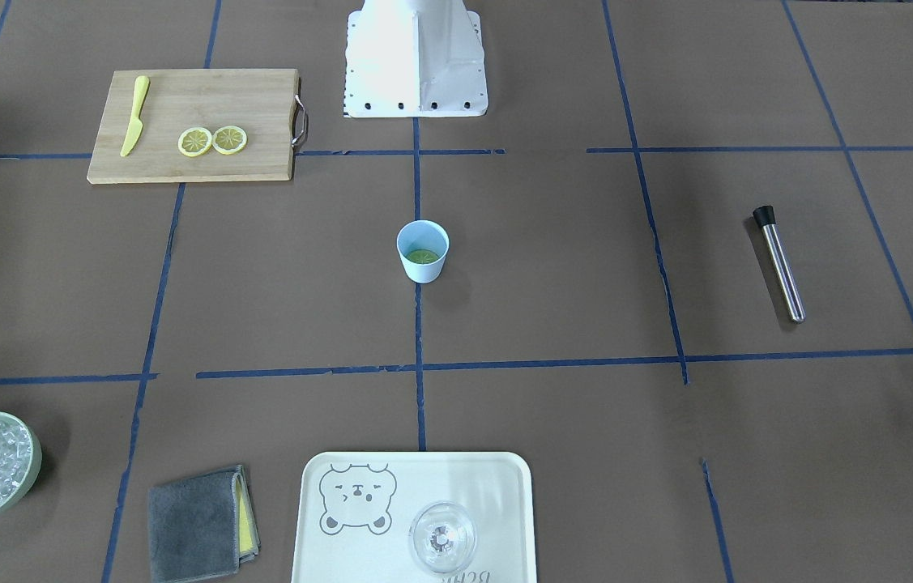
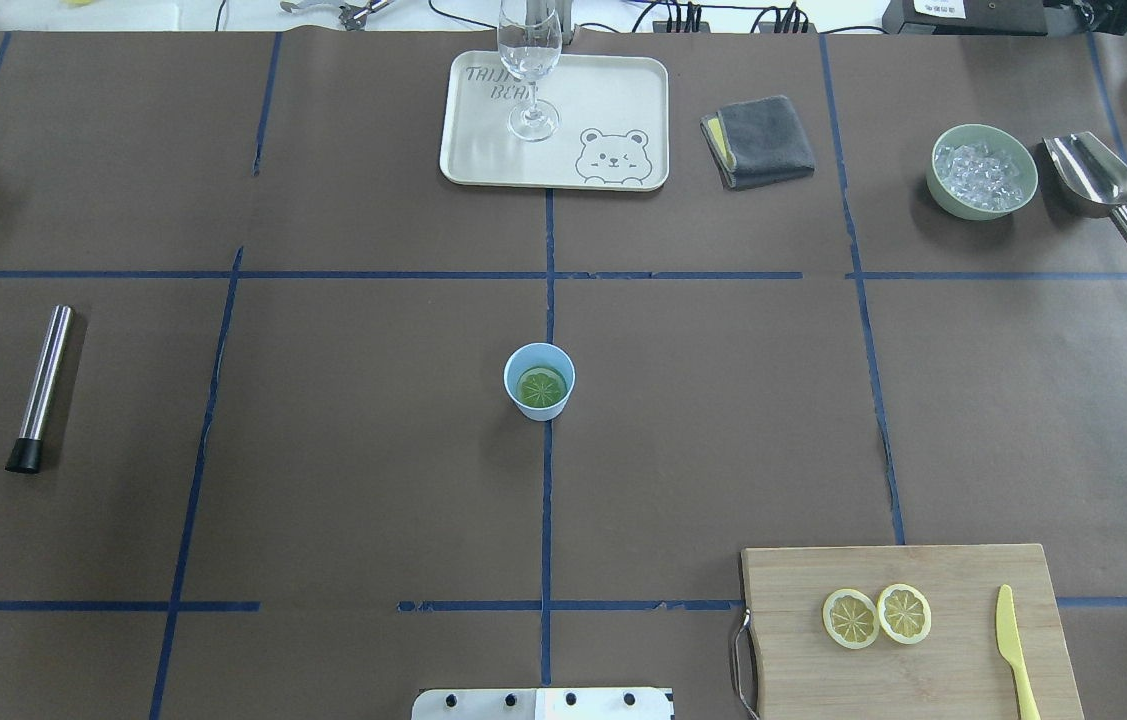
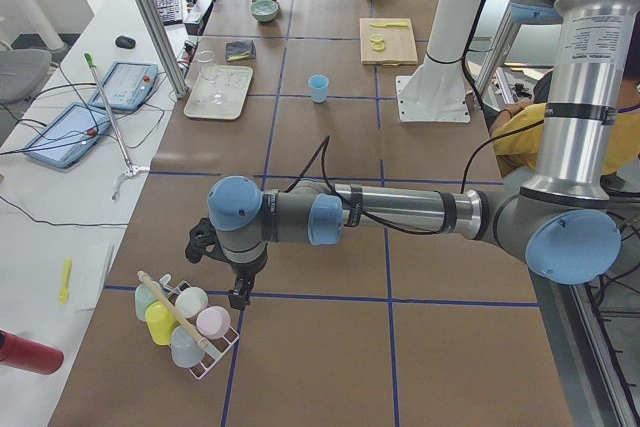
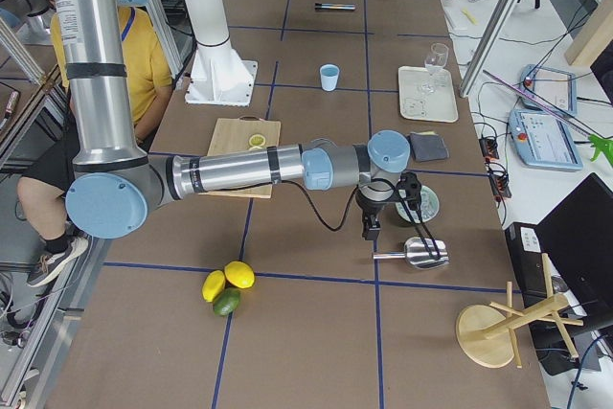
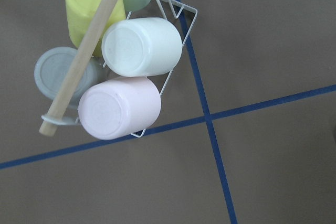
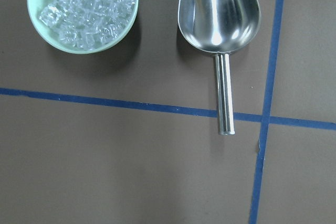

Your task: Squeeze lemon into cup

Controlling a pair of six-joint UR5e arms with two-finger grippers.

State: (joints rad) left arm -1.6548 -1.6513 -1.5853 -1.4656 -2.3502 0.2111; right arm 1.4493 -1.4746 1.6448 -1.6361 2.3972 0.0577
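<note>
The cup (image 2: 528, 408) stands upright at the middle of the table (image 2: 323, 450), and the lemon (image 2: 542, 387) lies flat on its bottom. Well apart from the cup, toward the robot's right, a cutting board (image 2: 923, 680) carries two more slices (image 2: 851, 618) side by side and a yellow knife (image 2: 1015, 650). The left end effector (image 3: 238, 292) hangs far from the cup, just beside racked coloured mugs (image 5: 142, 45). The right end effector (image 4: 369, 227) hangs far from the cup at the opposite end, near a bowl of ice (image 2: 973, 208) and a metal scoop (image 2: 1088, 175). Either end effector is fully open, and neither holds anything.
</note>
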